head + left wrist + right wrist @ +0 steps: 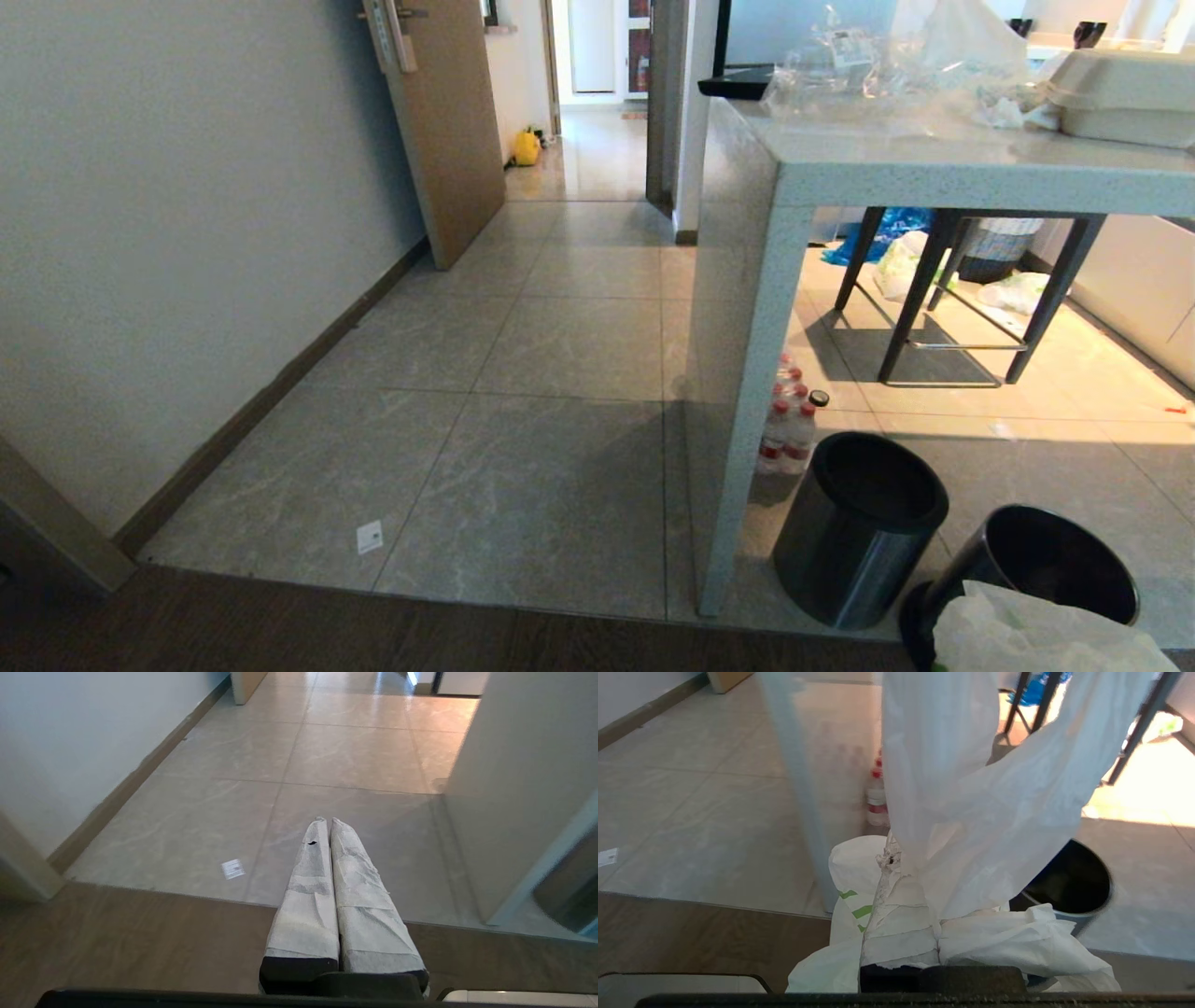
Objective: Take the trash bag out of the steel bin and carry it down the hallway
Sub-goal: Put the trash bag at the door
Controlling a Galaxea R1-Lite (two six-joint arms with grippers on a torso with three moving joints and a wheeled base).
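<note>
**Bag in the right tool, bins beside the surface**

At the far left a pale wall [168, 243] with a dark baseboard runs along the hallway [560, 280], grey tiles leading past a brown door [448, 121] toward a small yellow bag [527, 147] on the floor. The left tool [326, 822] hangs over the tiles with its wrapped fingers pressed together, holding nothing. Right of the hallway stands the speckled surface [934, 168] (plastic wrap and a takeaway box lie on top), with red-capped bottles [787, 425] under it. Next comes a steel bin [854, 532] with no liner, then a second bin [1046, 569] just beside it. The right tool [896, 858] is clamped on the trash bag [971, 812], white with green print, which hangs over that second bin.
</note>
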